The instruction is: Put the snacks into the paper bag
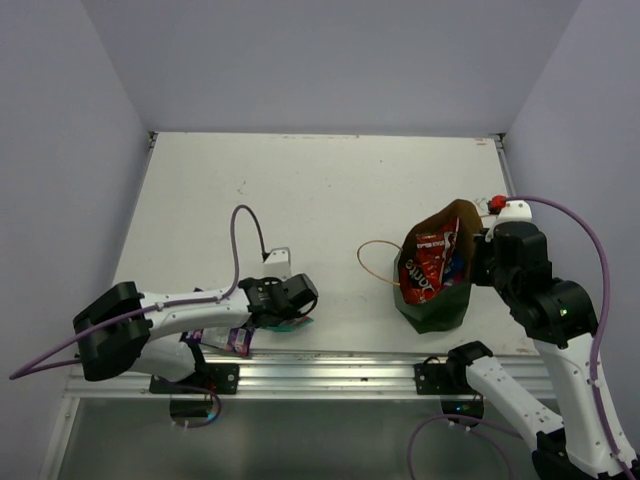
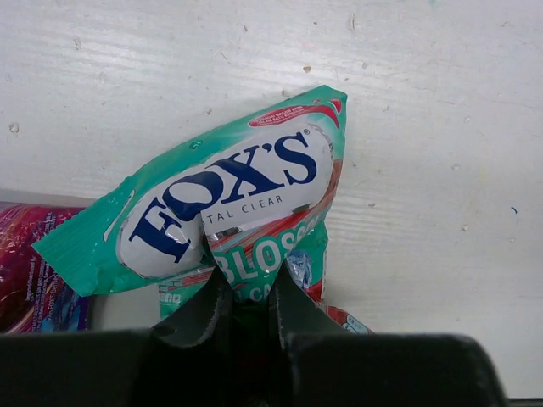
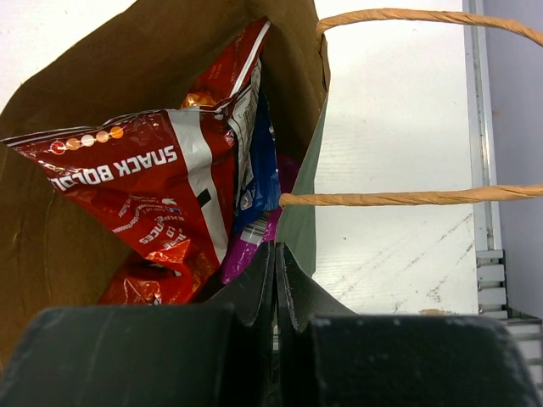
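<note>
My left gripper (image 2: 246, 284) is shut on the lower edge of the teal candy bag (image 2: 229, 203), low over the table near the front edge; both also show in the top view, gripper (image 1: 285, 305) and bag (image 1: 292, 325). A purple-silver bag (image 2: 30, 271) lies just left of it (image 1: 238, 341). The paper bag (image 1: 435, 300) stands at the right, dark green outside and brown inside. It holds a red-orange pack (image 3: 144, 195), a blue chip bag (image 3: 263, 161) and a magenta pack (image 3: 246, 248). My right gripper (image 3: 276, 252) is shut on the bag's right rim (image 3: 301, 229).
The bag's cord handles (image 3: 399, 197) loop out over the table, one to its left (image 1: 372, 262). A small white bracket (image 1: 277, 257) sits behind the left gripper. The metal rail (image 1: 330, 375) runs along the front edge. A red part (image 1: 497, 203) sits beyond the bag.
</note>
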`<state>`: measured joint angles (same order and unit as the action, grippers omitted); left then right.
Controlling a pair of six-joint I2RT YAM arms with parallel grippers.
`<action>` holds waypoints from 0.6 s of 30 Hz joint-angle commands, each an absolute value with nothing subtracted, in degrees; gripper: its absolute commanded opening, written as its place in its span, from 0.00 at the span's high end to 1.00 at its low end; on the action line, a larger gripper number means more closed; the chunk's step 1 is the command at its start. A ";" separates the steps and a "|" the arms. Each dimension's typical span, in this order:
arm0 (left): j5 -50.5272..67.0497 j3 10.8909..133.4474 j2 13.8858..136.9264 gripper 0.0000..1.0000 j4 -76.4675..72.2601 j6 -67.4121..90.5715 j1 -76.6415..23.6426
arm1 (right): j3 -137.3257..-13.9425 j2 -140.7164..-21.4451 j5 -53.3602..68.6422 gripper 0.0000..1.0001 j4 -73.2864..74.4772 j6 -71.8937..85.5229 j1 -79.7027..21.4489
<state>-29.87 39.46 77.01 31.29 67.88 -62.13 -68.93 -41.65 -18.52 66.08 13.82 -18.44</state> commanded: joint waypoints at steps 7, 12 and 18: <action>-36.11 65.96 77.96 1.00 41.40 59.69 -63.89 | -68.99 -41.84 -17.40 1.00 64.60 12.48 -18.46; -38.42 93.10 82.61 1.00 34.21 42.60 -67.41 | -69.26 -41.40 -17.75 1.00 65.04 12.57 -18.46; -22.70 108.26 91.92 1.00 22.42 34.81 -68.73 | -69.52 -41.13 -18.46 1.00 65.39 12.57 -18.54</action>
